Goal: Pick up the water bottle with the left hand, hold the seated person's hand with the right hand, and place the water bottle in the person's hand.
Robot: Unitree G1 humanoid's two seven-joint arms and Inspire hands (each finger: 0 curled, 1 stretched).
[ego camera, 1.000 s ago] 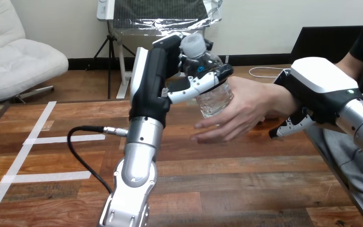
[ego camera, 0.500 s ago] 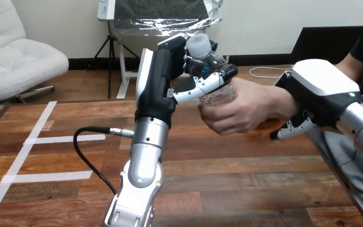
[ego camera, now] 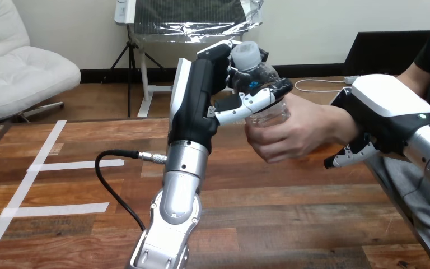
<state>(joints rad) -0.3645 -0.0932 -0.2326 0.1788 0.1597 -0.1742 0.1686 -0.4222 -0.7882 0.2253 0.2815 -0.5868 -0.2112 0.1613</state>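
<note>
**Over the desk: one bottle, two hands on it**

Well above the desk (ego camera: 291,213), clamped in the left hand (ego camera: 201,106): the water bottle (ego camera: 257,70), near upright, gripped round its upper body just under the cap (ego camera: 245,54). Lower down, clasped as well by the person's hand (ego camera: 291,131), closed about the bottle's base. Parked over the person's wrist (ego camera: 331,119), white back uppermost: the right hand (ego camera: 386,112). Cannot tell whether truly clasping that wrist or merely resting against it.

Judged as the release step. Hold the left arm steady and keep the bottle near upright, with no pushing further into the palm. Uncurl the left hand slowly, and only once the person's clasp looks firm. Then draw back up and toward the view's left, clear of the cap, so as not to knock the bottle loose. Keep the right hand quiet at the wrist throughout, without tugging. Worth minding: thin clear plastic, likely to flex and slip if let go abruptly.

Against a second ago: person's hand then open beneath the bottle, fingers spread. Now shut round it, as already half a second ago. Left arm and bottle carried a little further toward the view's right, right hand likewise shifted slightly rightward. Tape lines (ego camera: 61,165) on the desk unmoved, so no camera shift.
</note>
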